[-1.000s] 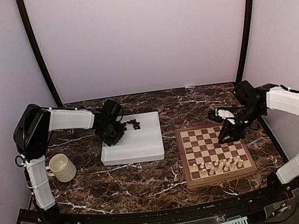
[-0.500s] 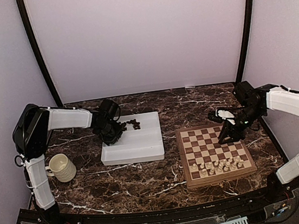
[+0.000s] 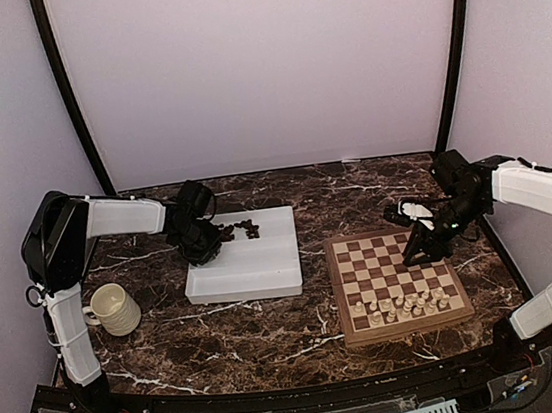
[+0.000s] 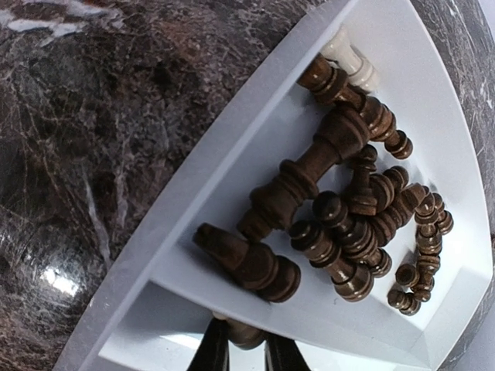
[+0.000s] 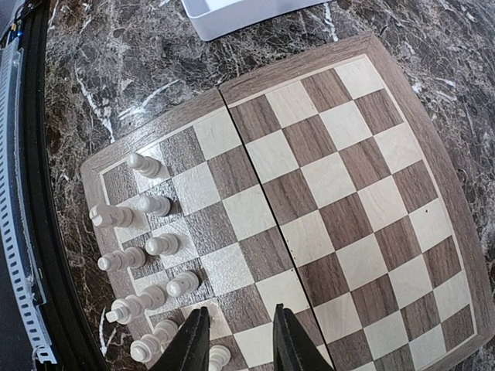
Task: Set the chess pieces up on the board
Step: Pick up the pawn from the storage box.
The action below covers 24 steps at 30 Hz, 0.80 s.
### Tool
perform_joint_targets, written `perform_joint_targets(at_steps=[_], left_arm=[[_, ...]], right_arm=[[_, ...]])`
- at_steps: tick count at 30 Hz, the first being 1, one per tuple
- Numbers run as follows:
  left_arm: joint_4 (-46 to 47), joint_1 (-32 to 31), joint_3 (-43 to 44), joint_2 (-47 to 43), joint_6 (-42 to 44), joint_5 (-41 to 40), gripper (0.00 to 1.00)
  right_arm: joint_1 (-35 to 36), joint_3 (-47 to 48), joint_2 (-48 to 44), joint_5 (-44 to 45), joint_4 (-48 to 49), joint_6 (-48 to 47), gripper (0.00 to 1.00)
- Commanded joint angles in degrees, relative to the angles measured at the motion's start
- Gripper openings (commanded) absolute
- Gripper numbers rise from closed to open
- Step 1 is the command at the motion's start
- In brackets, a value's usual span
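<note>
Top external view first: got the board (image 3: 381,258) lying flat on the marble table (image 3: 271,328), with the cream-white pieces (image 3: 404,304) standing in two rows along its near edge. Spotted the white tray (image 3: 254,270) well off to the left of the board, holding a heap of dark brown pieces (image 4: 348,209) against its far wall, plus one cream piece (image 4: 352,58) mixed in at the end of the heap. Also a cream mug (image 3: 114,309), even farther left of the board than the tray.

Left wrist cam: seeing the left gripper (image 4: 247,354) down inside the tray, squeezed almost fully closed on a single dark brown piece (image 4: 246,334), just beside the heap and well apart from the board.

Right wrist cam: looking straight down on the board, with the right gripper (image 5: 236,340) hovering over the squares next to the cream rows. Fingers (image 5: 192,344) parted a fair bit, gripping nothing. Noticed another cream piece (image 5: 219,357) on the board just by one finger; can't tell if touching.
</note>
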Motion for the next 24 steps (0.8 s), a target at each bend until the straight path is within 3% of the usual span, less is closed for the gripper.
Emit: perform_joint_targets(at_steps=[1, 11, 24], left_arm=[[-6.1, 0.5, -0.1, 0.5, 5.4, 0.7, 0.04], [-10.6, -1.8, 3.9, -5.3, 29.6, 1.0, 0.02], [0.4, -2.1, 2.1, -7.6, 59.3, 10.5, 0.02]], right_arm=[[0.3, 0.0, -1.3, -1.2, 0.5, 0.6, 0.29], [0.5, 4.0, 0.8, -4.3, 0.0, 2.5, 0.29], [4.5, 16.0, 10.9, -13.5, 5.8, 12.4, 0.30]])
